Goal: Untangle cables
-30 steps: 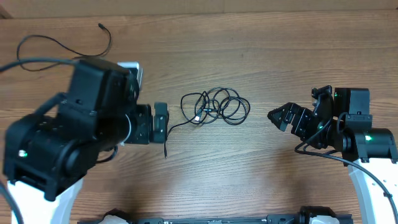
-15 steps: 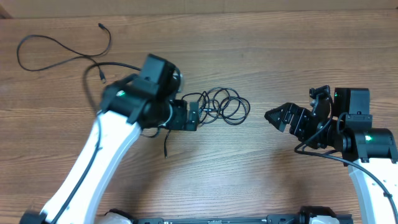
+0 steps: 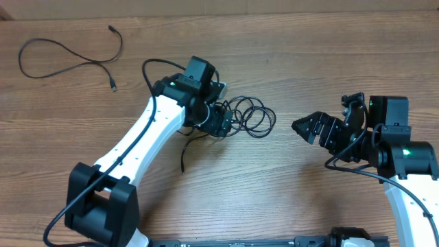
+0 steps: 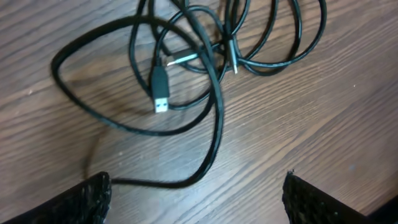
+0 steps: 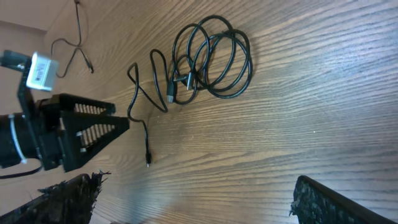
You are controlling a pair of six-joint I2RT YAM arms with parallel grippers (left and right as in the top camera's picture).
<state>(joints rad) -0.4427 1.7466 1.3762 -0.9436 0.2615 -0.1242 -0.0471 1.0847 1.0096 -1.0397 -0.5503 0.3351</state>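
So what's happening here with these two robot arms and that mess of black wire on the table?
Two robot arms are working on a knot of thin black cables lying in the middle of the brown wooden table. The left hand is open right at the knot's left edge, gripping nothing yet. The right hand hangs open off to the right, apart from the knot. Another thin black cable lies by itself near the far left corner.
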